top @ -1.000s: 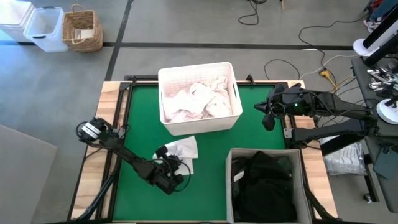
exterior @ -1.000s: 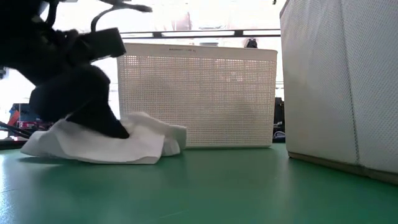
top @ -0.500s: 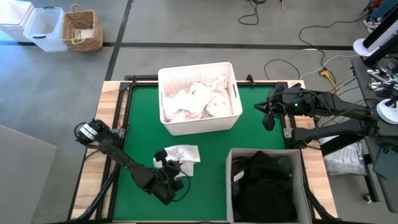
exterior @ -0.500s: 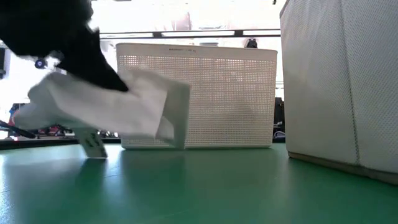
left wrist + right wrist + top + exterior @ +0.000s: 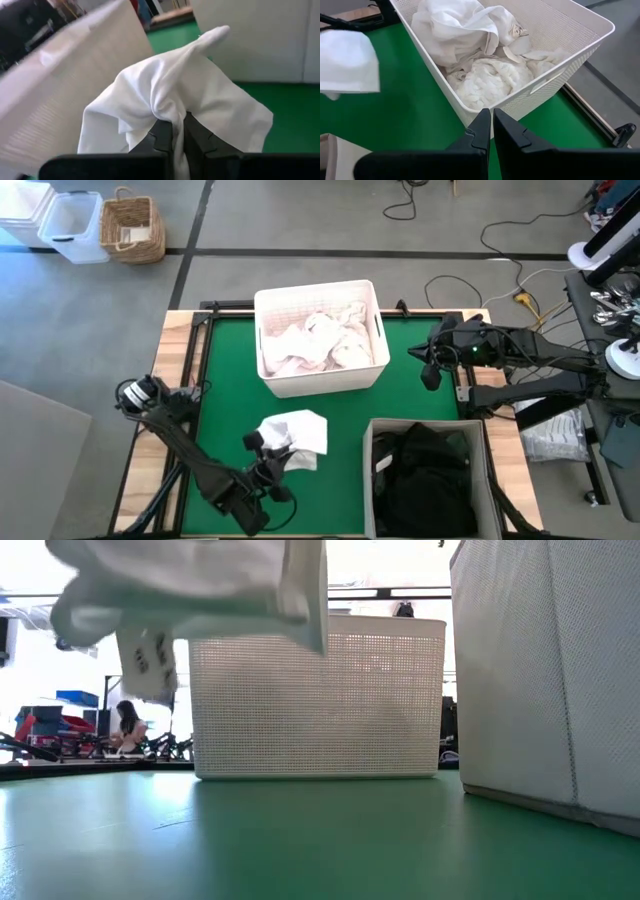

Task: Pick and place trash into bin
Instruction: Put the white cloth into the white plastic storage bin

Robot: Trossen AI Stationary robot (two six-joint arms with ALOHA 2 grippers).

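Soft crumpled white sheet; perforated plastic tub; matt green table.

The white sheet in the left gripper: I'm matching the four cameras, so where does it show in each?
High view: white sheet, front of the mat.
Low view: top left, lifted off the mat.
Left wrist view: centre, pinched in the left gripper.
Right wrist view: left edge.
Shared landmark: white tub.

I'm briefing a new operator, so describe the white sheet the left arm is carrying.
Above the green table mat, in front of the white perforated plastic tub, the left gripper has its jaws shut on a crumpled soft white sheet. Unlike the tub's sheets, it hangs in the air.
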